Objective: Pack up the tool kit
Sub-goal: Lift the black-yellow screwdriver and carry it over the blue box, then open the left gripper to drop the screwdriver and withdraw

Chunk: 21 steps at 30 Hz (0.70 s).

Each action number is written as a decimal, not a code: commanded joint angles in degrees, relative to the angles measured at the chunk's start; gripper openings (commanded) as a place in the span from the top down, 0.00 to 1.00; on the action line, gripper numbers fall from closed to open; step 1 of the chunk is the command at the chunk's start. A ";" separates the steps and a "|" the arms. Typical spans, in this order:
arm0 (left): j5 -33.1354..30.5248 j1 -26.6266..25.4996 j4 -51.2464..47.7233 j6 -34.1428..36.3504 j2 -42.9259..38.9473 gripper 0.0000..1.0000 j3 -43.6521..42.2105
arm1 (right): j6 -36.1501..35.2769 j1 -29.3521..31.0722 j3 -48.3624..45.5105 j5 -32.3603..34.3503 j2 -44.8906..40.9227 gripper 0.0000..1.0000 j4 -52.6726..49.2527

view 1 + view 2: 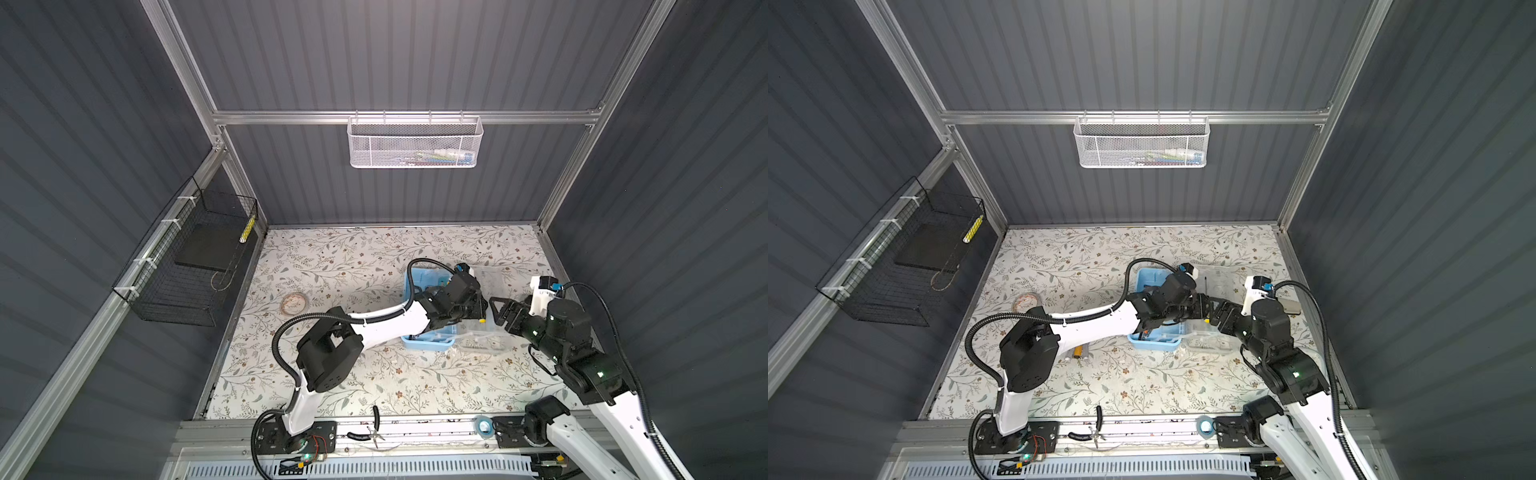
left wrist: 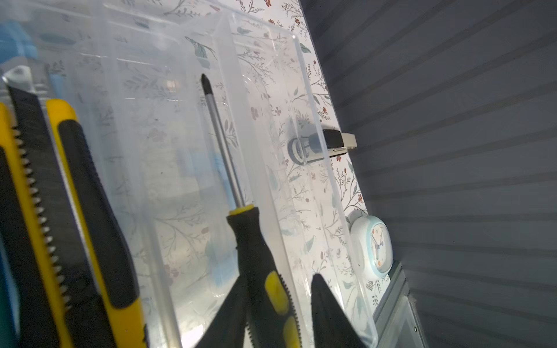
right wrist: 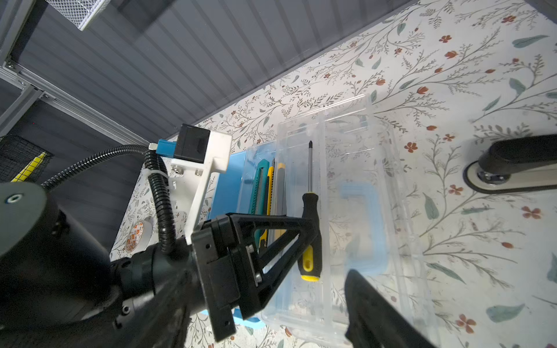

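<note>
Left gripper point(image 2: 278, 277) first: my jaws stand a little apart, astride the black-and-yellow handle of the screwdriver point(image 2: 251, 241). One finger lies against the handle. On the other side I see a slit of light, so I judge this a loose straddle, not a pinch.

The screwdriver lies flat in a long trough of the clear lid point(image 3: 355, 144). That lid is swung open beside the box point(image 1: 428, 341), hollow side up, and the box sits between my two arms. I think that is why I have the tool by its handle end: the shaft points along the trough and goes in lengthwise.

Between the box's blue base and the screwdriver lie the teal knife point(image 3: 260, 186) and the yellow knife point(image 2: 90, 217), side by side and parallel to it. By my reckoning, long things fit no other way.

My right gripper point(image 1: 501, 316) hangs at the lid's outer side, away from the box's base. Its jaws are spread wide with nothing between them that I can see. Whether a finger touches the lid I cannot tell. I reckon it waits there to steady or fold the lid.

Past the lid, farther from the box, lies a stapler point(image 3: 512, 162).
</note>
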 commanded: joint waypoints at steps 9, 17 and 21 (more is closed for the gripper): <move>-6.20 -0.40 -3.32 9.71 -5.32 0.57 2.02 | -1.60 -0.36 1.78 -1.64 1.25 0.21 -0.25; -15.36 4.14 -11.12 18.49 -17.34 0.44 -6.61 | -2.40 -0.32 2.80 -6.08 5.66 0.21 1.10; -13.73 11.09 -15.77 18.34 -22.50 0.44 -14.29 | -2.05 -0.22 2.54 -8.18 7.40 0.22 1.63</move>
